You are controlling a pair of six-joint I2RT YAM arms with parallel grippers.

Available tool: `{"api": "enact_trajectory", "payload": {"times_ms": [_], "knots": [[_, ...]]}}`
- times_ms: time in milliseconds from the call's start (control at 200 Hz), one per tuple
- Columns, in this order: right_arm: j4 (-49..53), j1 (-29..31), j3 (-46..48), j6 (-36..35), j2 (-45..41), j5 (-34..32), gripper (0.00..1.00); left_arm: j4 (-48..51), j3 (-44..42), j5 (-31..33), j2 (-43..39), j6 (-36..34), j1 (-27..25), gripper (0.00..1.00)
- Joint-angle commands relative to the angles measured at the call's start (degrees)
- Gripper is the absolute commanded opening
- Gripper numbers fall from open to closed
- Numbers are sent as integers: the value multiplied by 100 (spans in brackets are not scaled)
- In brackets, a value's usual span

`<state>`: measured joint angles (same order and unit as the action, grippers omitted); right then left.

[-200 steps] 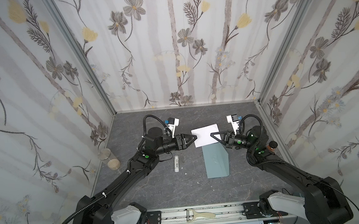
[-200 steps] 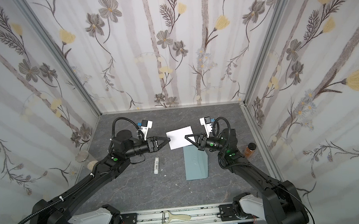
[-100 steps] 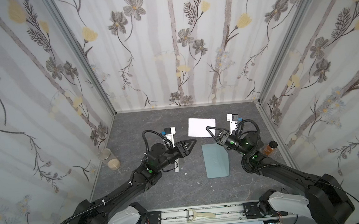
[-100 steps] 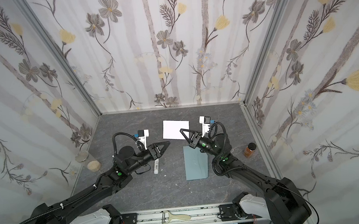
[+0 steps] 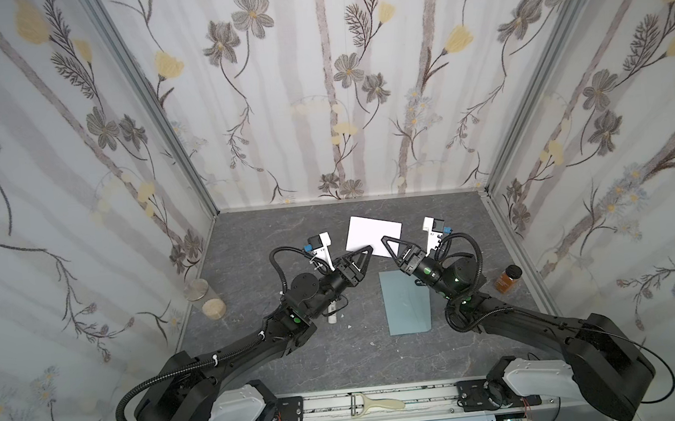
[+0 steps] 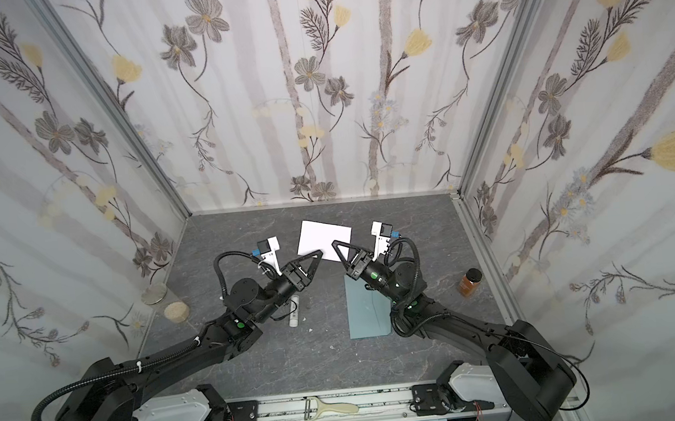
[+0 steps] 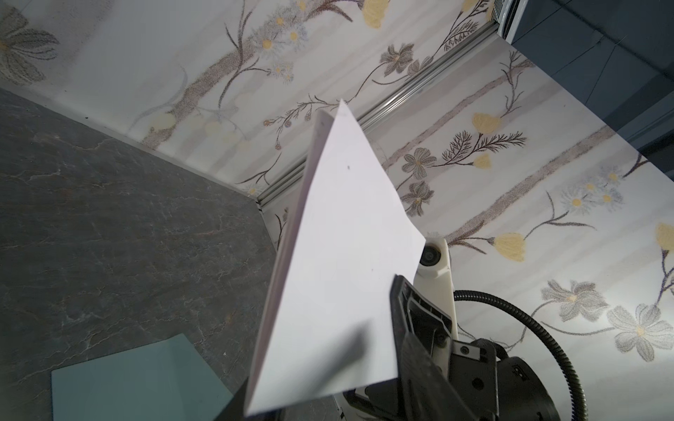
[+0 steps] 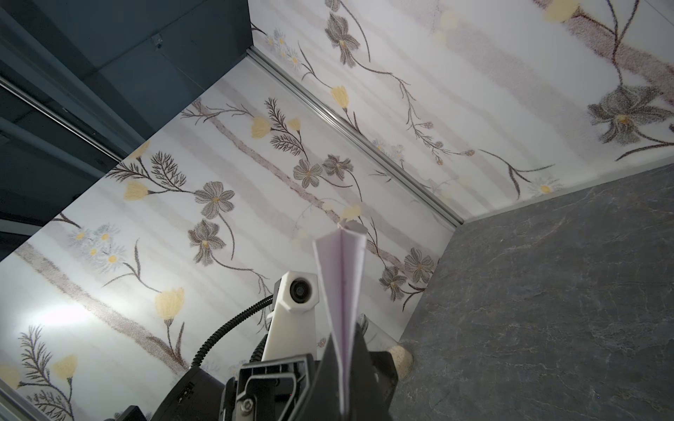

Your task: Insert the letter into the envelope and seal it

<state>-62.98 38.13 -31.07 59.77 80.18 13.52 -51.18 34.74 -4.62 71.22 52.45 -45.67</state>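
The letter (image 5: 373, 234) (image 6: 323, 237), a folded white sheet, hangs in the air above the back of the table. My right gripper (image 5: 384, 239) (image 6: 333, 244) (image 8: 343, 342) is shut on its lower right corner. In the right wrist view the fold stands pinched between the dark fingers. My left gripper (image 5: 369, 250) (image 6: 320, 253) is at the letter's lower left corner. Its jaws stand apart on either side of the letter's (image 7: 339, 262) edge. The blue-grey envelope (image 5: 405, 301) (image 6: 367, 313) (image 7: 127, 379) lies flat on the table, nearer the front than both grippers.
A white glue stick (image 5: 332, 314) (image 6: 295, 313) lies partly under the left arm. At the right wall stands an amber jar (image 5: 508, 278). A glass (image 5: 197, 289) and a cork lid (image 5: 214, 308) sit at the left wall. A peeler (image 5: 376, 405) rests on the front rail.
The right gripper has carried the letter up and toward the back, off the envelope's far end. The left gripper drew back, then came to the letter's lower left corner, and its jaws narrowed.
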Motion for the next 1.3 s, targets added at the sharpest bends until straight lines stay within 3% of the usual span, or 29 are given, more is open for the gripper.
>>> {"api": "enact_trajectory", "payload": {"times_ms": [0,135,285,340,465,580,805,1069,1214,1294], "knots": [[-312,54,-44,70,58,-115,0,-510,157,144,59,-133,9,46],[-337,81,-44,70,111,-113,0,-561,247,147,266,-206,8,31],[-373,98,-60,74,203,-84,0,-595,279,145,313,-255,9,0],[-426,102,-66,92,241,-34,2,-590,279,136,317,-294,5,0],[-574,90,-23,88,257,142,41,-567,272,-40,289,-369,78,0],[-466,-12,38,-71,103,348,55,-496,282,-559,307,-226,315,0],[349,-791,167,-327,-461,1192,62,208,469,-1746,324,-117,742,0],[2086,-2069,101,-1319,-1084,2546,65,2641,1151,-2746,349,-795,931,0],[3236,-2276,-201,-2105,-1224,3251,68,3841,1454,-3096,299,-1344,942,0],[3495,-2276,-277,-2354,-1233,3566,69,3999,1484,-3529,270,-1440,967,0]]}}
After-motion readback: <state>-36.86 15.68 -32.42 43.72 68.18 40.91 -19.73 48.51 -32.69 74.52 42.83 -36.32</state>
